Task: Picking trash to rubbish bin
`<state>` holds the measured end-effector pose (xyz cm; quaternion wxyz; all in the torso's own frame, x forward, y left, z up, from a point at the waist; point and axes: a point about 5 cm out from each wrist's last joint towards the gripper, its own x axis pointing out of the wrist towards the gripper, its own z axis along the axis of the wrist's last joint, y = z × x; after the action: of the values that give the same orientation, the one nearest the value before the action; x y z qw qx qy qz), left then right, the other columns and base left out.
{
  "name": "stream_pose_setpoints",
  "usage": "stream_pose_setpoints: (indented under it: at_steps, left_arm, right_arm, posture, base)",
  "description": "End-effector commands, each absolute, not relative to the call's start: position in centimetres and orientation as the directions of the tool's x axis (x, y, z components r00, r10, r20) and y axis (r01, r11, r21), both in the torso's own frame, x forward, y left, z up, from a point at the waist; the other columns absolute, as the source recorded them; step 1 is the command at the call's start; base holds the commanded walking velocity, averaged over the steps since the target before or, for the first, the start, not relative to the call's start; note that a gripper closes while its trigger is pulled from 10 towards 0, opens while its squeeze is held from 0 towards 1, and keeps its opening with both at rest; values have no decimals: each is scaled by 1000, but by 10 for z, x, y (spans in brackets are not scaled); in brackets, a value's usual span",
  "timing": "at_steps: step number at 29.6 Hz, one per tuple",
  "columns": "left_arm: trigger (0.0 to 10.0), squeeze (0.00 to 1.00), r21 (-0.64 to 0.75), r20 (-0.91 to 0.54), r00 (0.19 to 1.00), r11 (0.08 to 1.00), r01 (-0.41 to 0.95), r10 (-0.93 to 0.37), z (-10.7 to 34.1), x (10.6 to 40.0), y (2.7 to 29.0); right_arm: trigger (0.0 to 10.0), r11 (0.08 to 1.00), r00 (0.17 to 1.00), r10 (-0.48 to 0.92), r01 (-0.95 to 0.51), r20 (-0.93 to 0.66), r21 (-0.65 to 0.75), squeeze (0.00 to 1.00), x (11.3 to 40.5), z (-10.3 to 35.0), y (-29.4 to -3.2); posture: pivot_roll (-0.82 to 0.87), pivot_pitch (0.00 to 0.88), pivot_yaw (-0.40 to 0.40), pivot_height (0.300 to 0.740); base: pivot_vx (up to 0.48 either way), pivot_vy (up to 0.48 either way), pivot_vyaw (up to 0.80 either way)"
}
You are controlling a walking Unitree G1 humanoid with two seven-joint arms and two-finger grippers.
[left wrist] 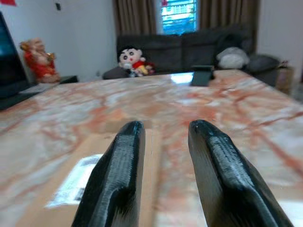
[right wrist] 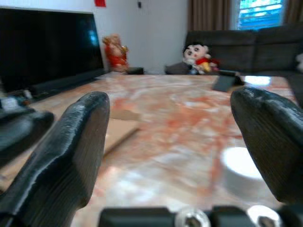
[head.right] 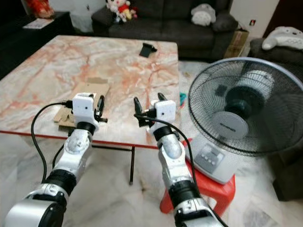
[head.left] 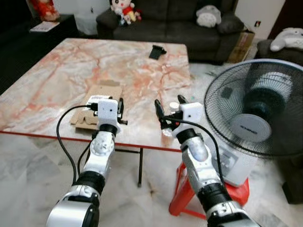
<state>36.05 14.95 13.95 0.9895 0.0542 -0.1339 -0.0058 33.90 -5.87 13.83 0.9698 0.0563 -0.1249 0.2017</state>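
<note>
The flattened cardboard piece point(head.left: 97, 105) lies on the marble surface point(head.left: 71, 71) directly under and just ahead of the left tool point(head.left: 120, 109), its long axis running away from the tool toward the far edge of the surface. In the left wrist view the cardboard point(left wrist: 85, 175) sits below the tool's two black fingers point(left wrist: 118, 170), which stand a little apart with nothing between them. So the left arm is plainly the nearer one for this item, and the coming move looks like a short drop and pinch on the cardboard's near edge.

A clear bottle with a white cap stands on the surface just ahead of the right tool point(head.left: 169, 108), slightly toward the outer finger (it may be trash too). The right tool's fingers point(right wrist: 71, 156) are spread wide and empty.

Farther off, beyond both tools, a small dark object point(head.left: 156, 51) stands near the far edge of the surface. A standing fan point(head.left: 258, 111) on a red stool point(head.left: 187, 189) is just to the outer side of the right arm. As for containers, there is no bin I can point to, so carrying the trash away will presumably call for a turn first.
</note>
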Motion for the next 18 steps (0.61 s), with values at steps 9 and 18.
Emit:
stream_pose_setpoints:
  at_steps: [9,18]
  left_arm:
    - [10000,0,93,288,956,996,18,-44,146,362,139]
    - [10000,0,92,289,956,996,17,-44,146,362,140]
  right_arm:
    - [10000,921,888,353,-385,296,56,0,342,146,-69]
    - [10000,921,888,353,-386,295,58,0,342,146,-69]
  posture:
    - [-34,0,-11,740]
    - [-36,2,-9,740]
  base:
    - [245,0,0]
    - [246,0,0]
